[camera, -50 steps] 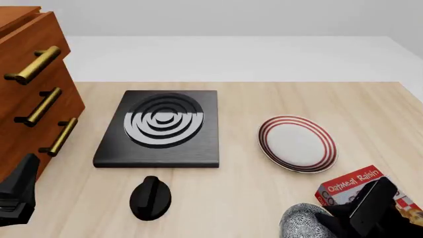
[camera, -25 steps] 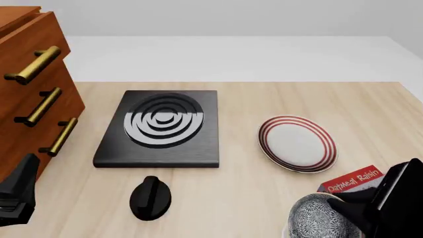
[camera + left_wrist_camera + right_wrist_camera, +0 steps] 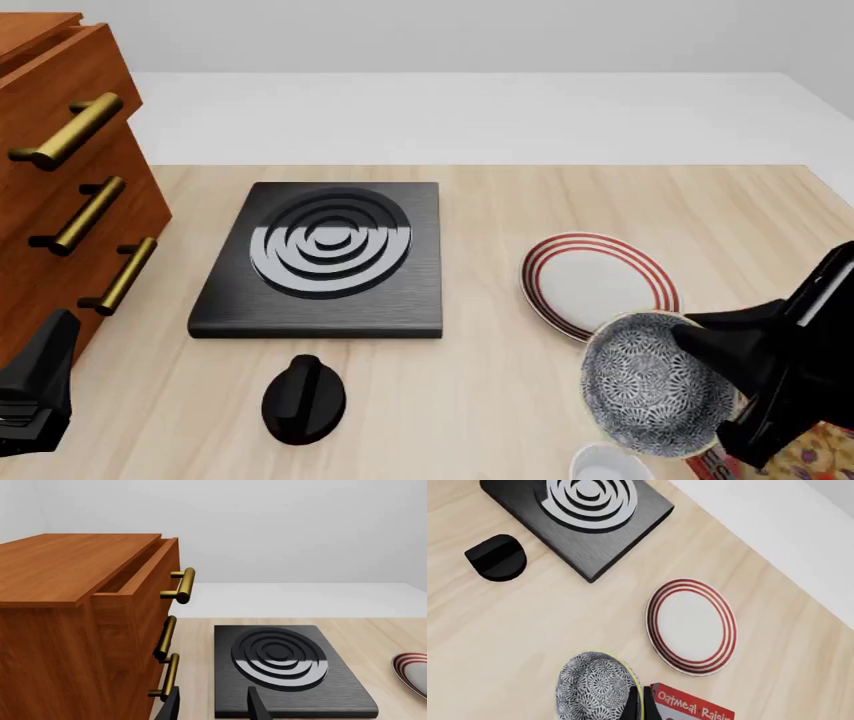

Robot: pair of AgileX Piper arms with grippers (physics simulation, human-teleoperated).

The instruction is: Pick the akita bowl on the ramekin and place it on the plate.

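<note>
Right gripper (image 3: 694, 345) clamped on akita bowl (image 3: 654, 382) rim, bowl held tilted above table (image 3: 534, 200) near front right corner, overlapping plate (image 3: 597, 285) near edge in front view. Ramekin (image 3: 607, 465) seen below bowl at front edge. Left gripper (image 3: 212, 705) parked by drawer cabinet (image 3: 73, 630), fingers apart, nothing held.

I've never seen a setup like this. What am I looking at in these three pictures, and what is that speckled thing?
These are simulator renders of two robot arms at a wooden table. One picture looks down from above; the other two come from cameras behind each gripper. The right gripper holds the speckled akita bowl by its rim, lifted and tilted, near the red-ringed plate. The white ramekin sits below it. The left gripper is open, holding nothing, beside a wooden drawer cabinet. Also on the table: a black stove, its knob and an oatmeal box.
</note>
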